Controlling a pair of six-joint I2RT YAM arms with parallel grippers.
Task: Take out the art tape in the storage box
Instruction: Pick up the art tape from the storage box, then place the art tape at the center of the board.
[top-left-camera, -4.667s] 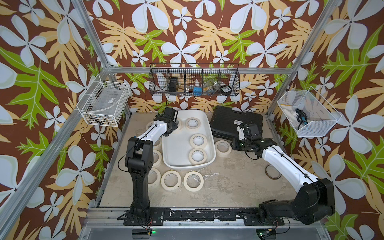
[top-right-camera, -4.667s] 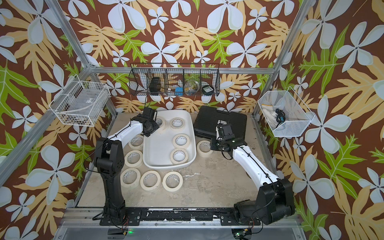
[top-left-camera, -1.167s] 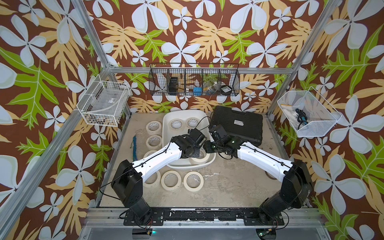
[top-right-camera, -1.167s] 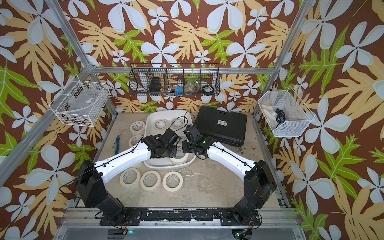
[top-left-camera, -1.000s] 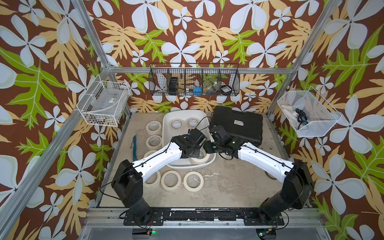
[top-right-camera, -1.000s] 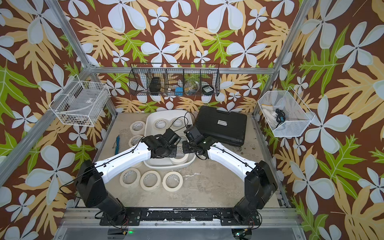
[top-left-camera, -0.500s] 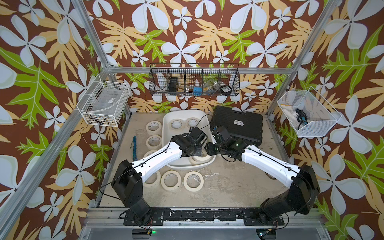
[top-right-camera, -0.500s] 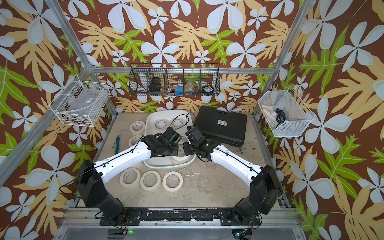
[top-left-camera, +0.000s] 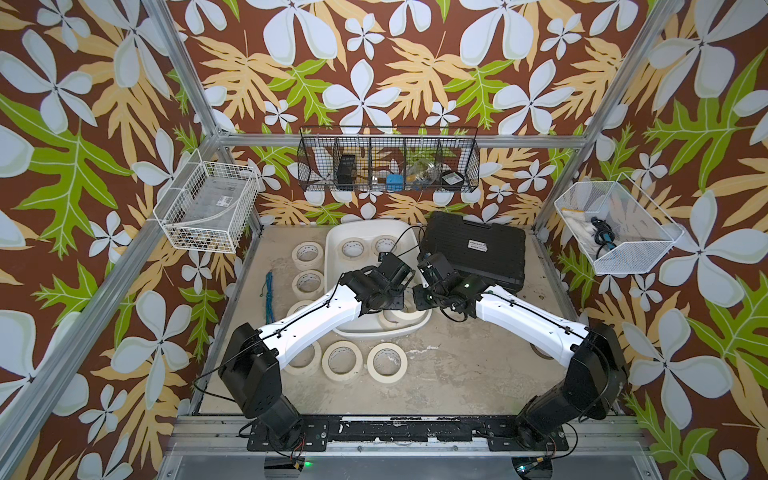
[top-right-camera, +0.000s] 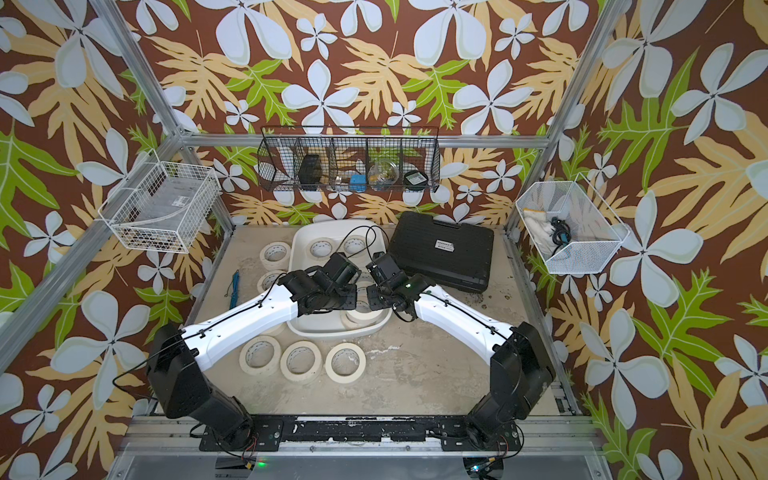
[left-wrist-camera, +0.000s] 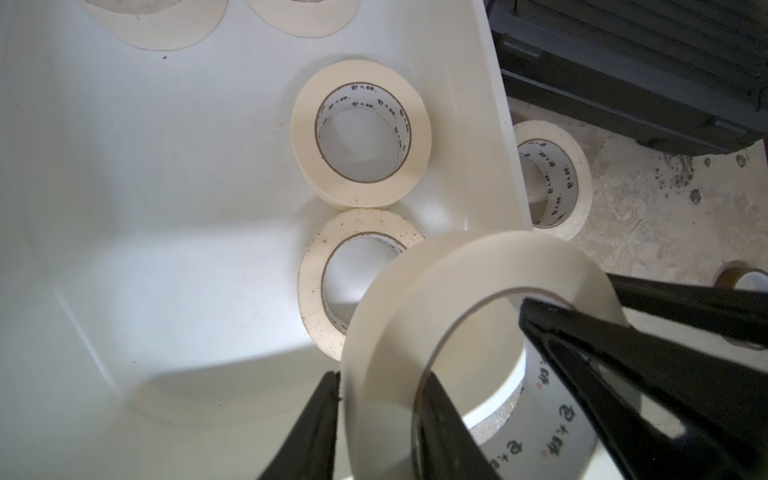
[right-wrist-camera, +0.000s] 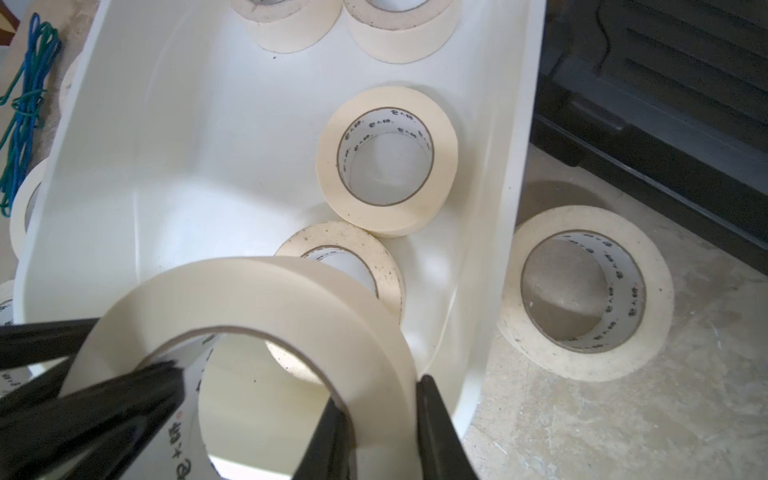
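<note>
One art tape roll (left-wrist-camera: 415, 291) (right-wrist-camera: 249, 291) hangs tilted above the near right corner of the white storage box (top-left-camera: 332, 249) (top-right-camera: 297, 249), between both grippers. My right gripper (right-wrist-camera: 380, 415) (top-left-camera: 417, 297) is shut on its wall, one finger inside the ring and one outside. My left gripper (left-wrist-camera: 382, 386) (top-left-camera: 401, 291) straddles the opposite wall with its jaws slightly parted from it. Below lie two rolls on the box floor, a clean one (left-wrist-camera: 305, 141) and a speckled one (left-wrist-camera: 311, 282). Two more (top-left-camera: 344, 248) sit at the far end.
Several tape rolls (top-left-camera: 328, 361) lie on the table in front of and left of the box, and one (right-wrist-camera: 652, 291) rests just outside its right wall. A black hard case (top-left-camera: 473, 249) lies at the back right. A blue cord (top-left-camera: 269, 291) lies on the left.
My right gripper has closed on the roll that the left gripper was holding. The left jaws have eased apart. Both arms stay over the box's near right corner.
</note>
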